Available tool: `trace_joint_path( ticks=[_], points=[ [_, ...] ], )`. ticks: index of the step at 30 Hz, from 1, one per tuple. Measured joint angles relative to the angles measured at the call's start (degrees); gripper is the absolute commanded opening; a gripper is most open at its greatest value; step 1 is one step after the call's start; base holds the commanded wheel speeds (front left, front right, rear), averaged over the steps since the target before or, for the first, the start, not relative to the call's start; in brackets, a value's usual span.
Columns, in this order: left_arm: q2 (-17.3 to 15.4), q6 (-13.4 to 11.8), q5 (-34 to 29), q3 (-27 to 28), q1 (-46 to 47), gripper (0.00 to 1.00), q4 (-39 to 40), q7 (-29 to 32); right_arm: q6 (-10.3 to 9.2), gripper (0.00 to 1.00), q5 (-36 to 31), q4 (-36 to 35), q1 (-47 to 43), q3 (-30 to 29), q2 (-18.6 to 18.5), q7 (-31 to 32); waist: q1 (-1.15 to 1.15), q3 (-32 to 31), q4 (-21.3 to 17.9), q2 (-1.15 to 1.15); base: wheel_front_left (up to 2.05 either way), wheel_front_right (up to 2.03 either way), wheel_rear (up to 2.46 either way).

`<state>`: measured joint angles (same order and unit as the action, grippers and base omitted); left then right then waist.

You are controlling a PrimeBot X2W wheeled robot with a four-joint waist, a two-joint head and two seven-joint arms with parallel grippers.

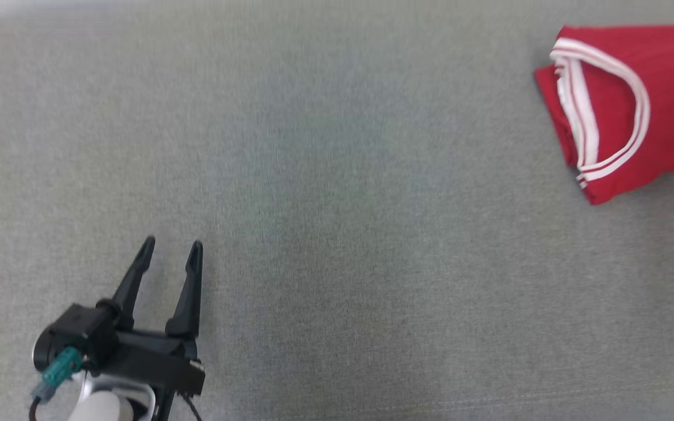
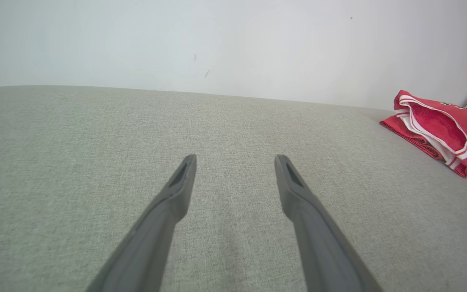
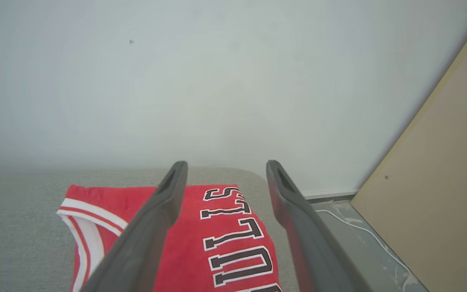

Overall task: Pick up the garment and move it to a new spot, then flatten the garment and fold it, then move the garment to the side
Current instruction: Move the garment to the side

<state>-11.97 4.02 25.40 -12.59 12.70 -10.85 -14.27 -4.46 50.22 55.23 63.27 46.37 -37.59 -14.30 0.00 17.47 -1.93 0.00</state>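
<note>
Folded red jersey [image 1: 635, 111] with white-striped trim, black lettering, lying flat on grey fabric surface [image 1: 337, 234]

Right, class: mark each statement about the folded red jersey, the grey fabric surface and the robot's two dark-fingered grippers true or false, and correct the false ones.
1. The red jersey with white trim lies folded on the grey fabric surface. True.
2. The left gripper is shut on the jersey. False: it is open over bare fabric, well apart from the jersey.
3. In the head view the jersey lies at the lower left. False: it lies at the upper right.
4. The right gripper is open, with the jersey below it in its wrist view. True.
5. The jersey's lettering is blue. False: it is black with a white outline.
</note>
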Motion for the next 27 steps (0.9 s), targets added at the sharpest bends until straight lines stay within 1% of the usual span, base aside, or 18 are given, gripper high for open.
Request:
trace_joint_path(
  ticks=[5,6,10,15,23,27],
  points=[
    [0.47,-0.51,0.1,0.67,-2.76,1.0,-0.37,-0.02,0.18,1.0,-0.59,-5.94,-4.27,-0.51,0.44,0.0,0.0,-3.86,-0.51,0.0,0.0,0.0,0.0],
    [0.45,-0.52,0.21,1.08,-3.88,1.0,-0.35,-0.02,0.07,1.0,-0.77,-8.61,-6.64,-1.08,0.35,0.0,0.0,-5.46,-0.7,0.0,0.0,0.0,0.0],
    [0.43,-1.02,0.31,1.54,-6.39,1.0,-0.07,-0.03,-0.24,1.0,-0.81,-15.01,-11.66,-2.38,-0.33,-0.09,-0.01,-8.56,-1.04,0.0,0.0,0.0,0.0],
    [0.29,-1.54,0.33,2.6,-9.75,1.0,0.66,-0.03,-1.44,1.0,-0.81,-24.15,-18.05,-4.86,-1.03,-0.25,-0.01,-12.05,-1.42,-0.01,0.0,0.0,0.0],
    [0.98,-2.4,1.76,3.46,-13.33,1.0,3.03,-0.03,-2.68,1.0,-0.88,-38.17,-32.22,-8.21,-1.13,-0.4,-0.01,-16.38,-2.03,-0.01,0.0,0.0,0.0],
    [1.38,-2.58,2.5,4.76,-14.61,1.0,4.69,-0.03,-2.69,1.0,-1.79,-43.4,-38.86,-10.21,-1.04,-0.4,-0.01,-17.82,-2.28,-0.01,0.0,0.0,0.0]
  ],
)
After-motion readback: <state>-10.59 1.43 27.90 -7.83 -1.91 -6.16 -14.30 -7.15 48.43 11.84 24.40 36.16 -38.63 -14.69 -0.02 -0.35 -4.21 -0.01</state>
